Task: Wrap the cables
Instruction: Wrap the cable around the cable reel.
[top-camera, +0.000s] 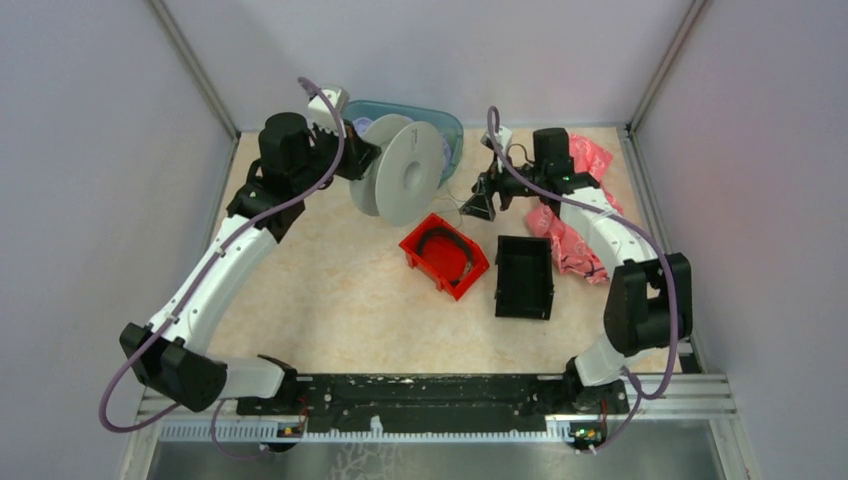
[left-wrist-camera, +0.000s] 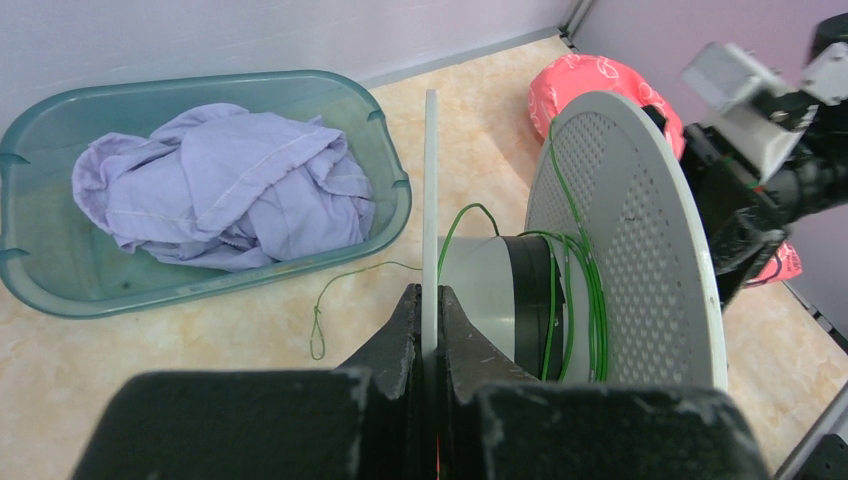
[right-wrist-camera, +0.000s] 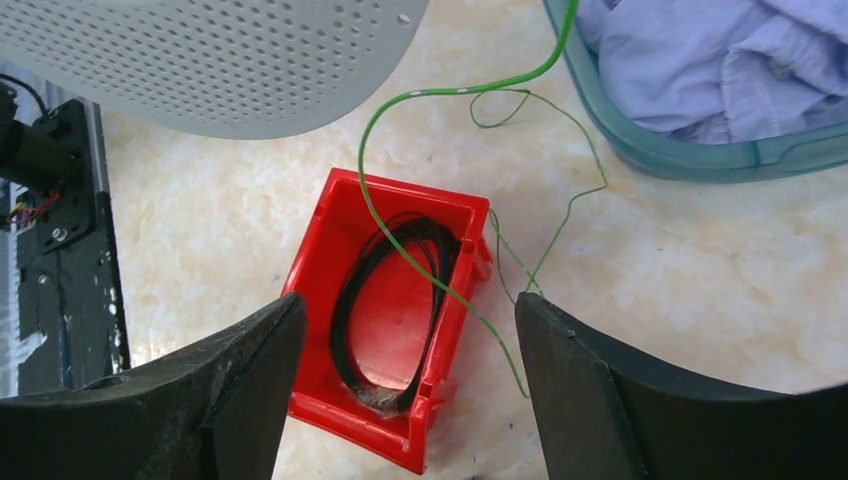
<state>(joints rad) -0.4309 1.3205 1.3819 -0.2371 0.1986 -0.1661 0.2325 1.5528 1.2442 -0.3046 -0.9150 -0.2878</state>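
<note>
A white spool (top-camera: 400, 170) is held up above the table at the back. My left gripper (left-wrist-camera: 431, 300) is shut on the thin rim of its near flange (left-wrist-camera: 431, 180); in the top view the left gripper (top-camera: 356, 160) is at the spool's left. Thin green wire (left-wrist-camera: 592, 300) is wound a few turns round the core, and a loose end (left-wrist-camera: 318, 320) lies on the table. My right gripper (right-wrist-camera: 410, 310) is open and empty, with a green wire strand (right-wrist-camera: 465, 325) hanging between its fingers. In the top view the right gripper (top-camera: 478, 205) is right of the spool. No yellow or orange wire shows.
A red bin (top-camera: 443, 255) holding a black cable coil (right-wrist-camera: 390, 290) lies below the right gripper. A black bin (top-camera: 523, 277) sits to its right. A teal basin (left-wrist-camera: 395, 190) with lilac cloth is behind the spool. A pink bag (top-camera: 575, 235) lies at the right.
</note>
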